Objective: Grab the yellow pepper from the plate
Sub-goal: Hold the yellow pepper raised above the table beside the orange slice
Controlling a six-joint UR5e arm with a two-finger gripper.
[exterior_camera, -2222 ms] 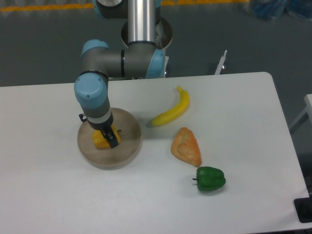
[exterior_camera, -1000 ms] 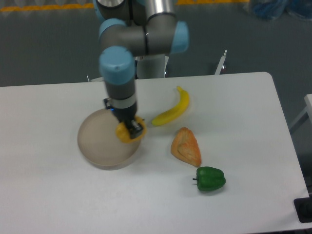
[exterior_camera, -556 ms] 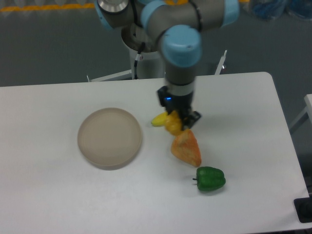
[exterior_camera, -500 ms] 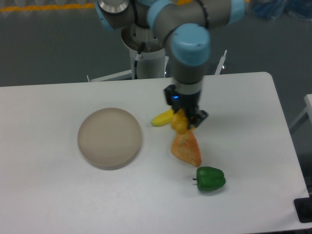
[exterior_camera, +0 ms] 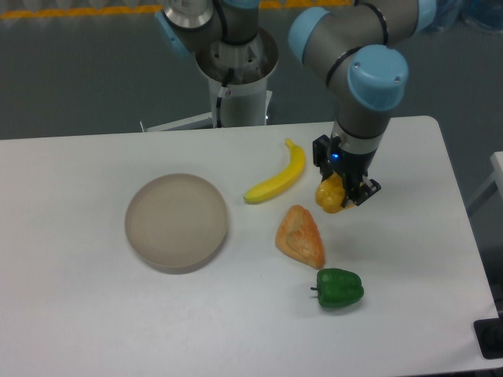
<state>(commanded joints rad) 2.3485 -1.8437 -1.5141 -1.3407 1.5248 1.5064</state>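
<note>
White tabletop point(exterior_camera: 94, 322) fills the scene from the near edge back to a grey floor, and a dark object sits at its near right corner, cut off by the picture's edge. Nearest of the items on the table is the green pepper point(exterior_camera: 339, 288), lying right of centre with its stem pointing left. Just beyond it lies an orange wedge-shaped pastry point(exterior_camera: 300, 236), its narrow end pointing away. To the left, well apart from these, sits the plate point(exterior_camera: 177, 222), round and beige-grey, with nothing on it. Farther back, between the plate and the arm, the banana point(exterior_camera: 277, 177) lies on a slant, its stem end far and to the right. Right of the banana and just beyond the pastry, the gripper point(exterior_camera: 339, 194) hangs from the arm's blue-capped wrist, fingers closed on the yellow pepper point(exterior_camera: 331, 195), which is held off the table, well away from the plate. At the far edge stands the arm's base column point(exterior_camera: 236, 71)
</note>
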